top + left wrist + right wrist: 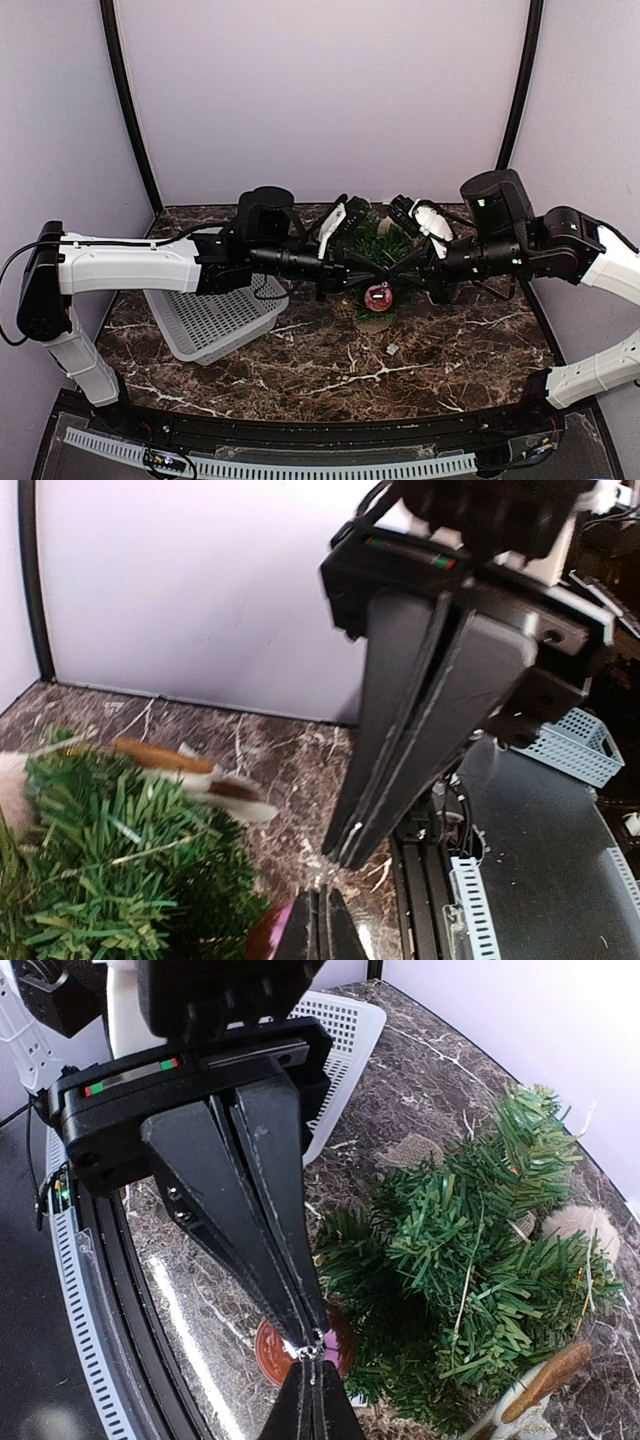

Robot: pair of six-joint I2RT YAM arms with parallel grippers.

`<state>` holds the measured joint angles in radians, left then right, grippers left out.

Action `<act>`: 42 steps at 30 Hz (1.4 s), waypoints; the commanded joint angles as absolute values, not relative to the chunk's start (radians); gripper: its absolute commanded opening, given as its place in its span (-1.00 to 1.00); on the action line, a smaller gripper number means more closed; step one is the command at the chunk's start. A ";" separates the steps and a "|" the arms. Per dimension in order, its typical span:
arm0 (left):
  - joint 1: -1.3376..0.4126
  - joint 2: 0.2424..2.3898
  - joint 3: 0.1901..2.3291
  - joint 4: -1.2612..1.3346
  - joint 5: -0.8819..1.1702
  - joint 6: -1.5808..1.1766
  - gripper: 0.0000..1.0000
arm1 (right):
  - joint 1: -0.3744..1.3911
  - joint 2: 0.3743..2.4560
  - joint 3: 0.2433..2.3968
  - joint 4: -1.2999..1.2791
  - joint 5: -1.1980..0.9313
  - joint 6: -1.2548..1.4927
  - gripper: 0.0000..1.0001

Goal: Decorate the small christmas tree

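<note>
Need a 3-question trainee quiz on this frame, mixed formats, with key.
1. True or false: the left gripper and right gripper are both shut, tip to tip beside the small christmas tree.
2. The white basket lies: A) on the left arm's side, B) on the right arm's side, C) behind the tree.
3. Fill in: the round ornament by the gripper tips is ___.
Key: 1 true; 2 A; 3 red.

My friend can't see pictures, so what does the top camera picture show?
The left gripper and right gripper meet tip to tip at the near side of the small christmas tree, just above a round red ornament. The tree stands on a dark marble table; a white basket sits to its left.
</note>
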<state>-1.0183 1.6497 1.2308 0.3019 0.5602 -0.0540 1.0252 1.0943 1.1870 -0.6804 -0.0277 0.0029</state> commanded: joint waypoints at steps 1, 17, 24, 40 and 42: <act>-1.020 1.656 1.272 0.235 0.475 -0.052 -1.00 | 1.008 1.111 1.188 -0.656 0.049 0.022 -1.00; -1.002 1.621 1.236 0.206 0.326 -0.068 -1.00 | 0.970 1.198 1.247 -0.632 0.098 0.008 -1.00; -0.993 1.604 1.216 0.217 0.301 -0.073 -1.00 | 0.966 1.235 1.282 -0.630 0.099 0.006 -1.00; -0.984 1.555 1.162 0.249 0.284 -0.081 -1.00 | 0.966 1.273 1.340 -0.639 0.055 -0.026 -1.00; -0.978 1.559 1.167 0.243 0.278 -0.086 -1.00 | 0.966 1.279 1.347 -0.638 0.064 -0.025 -1.00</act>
<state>-0.9939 1.5997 1.1694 0.2375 0.3096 -0.0685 0.9722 1.2598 1.3083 -0.6651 0.0494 -0.0200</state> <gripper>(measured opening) 0.018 0.003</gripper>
